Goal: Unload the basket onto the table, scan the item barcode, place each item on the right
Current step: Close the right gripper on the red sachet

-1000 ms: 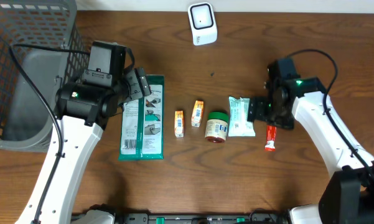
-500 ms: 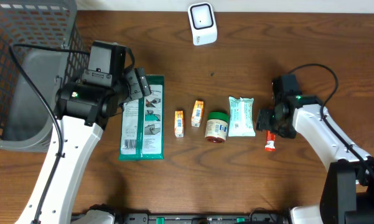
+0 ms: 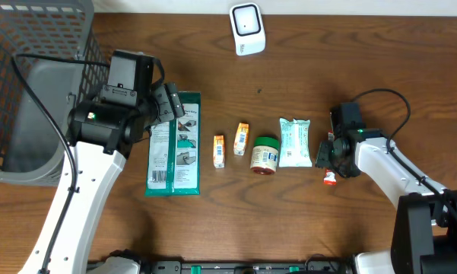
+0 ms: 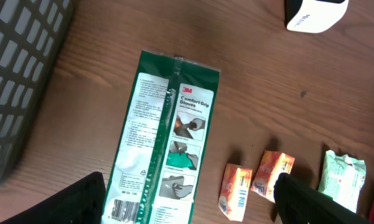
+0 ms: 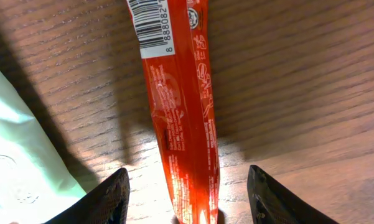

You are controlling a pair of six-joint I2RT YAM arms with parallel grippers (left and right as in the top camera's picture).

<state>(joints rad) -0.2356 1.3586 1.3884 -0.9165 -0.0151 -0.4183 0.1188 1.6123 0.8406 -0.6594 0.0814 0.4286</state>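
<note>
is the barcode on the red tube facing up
Yes, in the right wrist view the red tube lies with its barcode turned up toward the camera.

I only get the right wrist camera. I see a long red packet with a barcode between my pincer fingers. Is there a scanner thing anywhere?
Observer: Overhead shows a white device, probably the scanner, at the table's far edge, well away from your red packet.
Operator: What's the other arm doing?
Observer: The left pincer is open over a green glove pack, holding nothing.
Operator: Anything else lying around?
Observer: An orange box, a second orange box and a green-lidded jar sit between the glove pack and the mint pack.
</note>
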